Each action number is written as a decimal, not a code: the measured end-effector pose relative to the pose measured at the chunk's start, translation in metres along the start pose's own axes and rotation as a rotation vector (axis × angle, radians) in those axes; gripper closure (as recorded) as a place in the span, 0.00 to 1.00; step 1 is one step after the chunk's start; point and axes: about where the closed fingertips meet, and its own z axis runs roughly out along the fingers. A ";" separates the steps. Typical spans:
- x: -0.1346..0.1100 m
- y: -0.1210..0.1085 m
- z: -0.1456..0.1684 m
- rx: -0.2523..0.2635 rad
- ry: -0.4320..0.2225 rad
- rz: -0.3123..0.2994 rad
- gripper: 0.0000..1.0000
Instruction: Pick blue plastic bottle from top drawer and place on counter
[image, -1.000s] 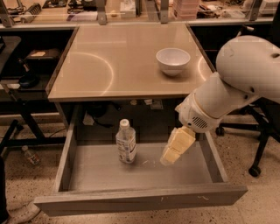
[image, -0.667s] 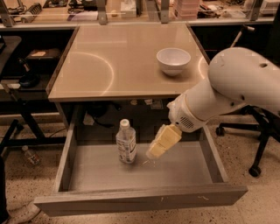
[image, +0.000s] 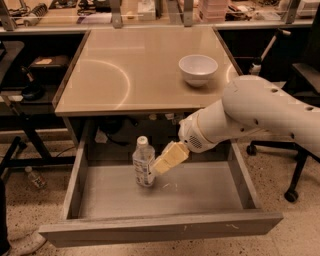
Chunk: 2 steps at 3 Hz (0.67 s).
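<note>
The blue plastic bottle (image: 143, 161), clear with a white cap and a white label, stands upright in the open top drawer (image: 165, 227), left of its middle. My gripper (image: 161, 164) reaches in from the right on the white arm and its cream fingers (image: 171, 156) are at the bottle's right side, at label height, touching or nearly touching it. The beige counter (image: 135, 70) lies above the drawer.
A white bowl (image: 198, 69) sits on the counter's right part. A cluttered bench (image: 150, 10) runs along the back. An office chair base (image: 290, 190) stands to the right, a dark stand (image: 20, 100) to the left, a small bottle (image: 34, 177) on the floor.
My gripper has moved left inside the drawer, from well right of the bottle to right against its side. The bottle has not moved.
</note>
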 end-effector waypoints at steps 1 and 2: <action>0.001 -0.001 0.001 -0.001 -0.001 0.002 0.00; -0.003 0.004 0.013 -0.004 -0.035 -0.017 0.00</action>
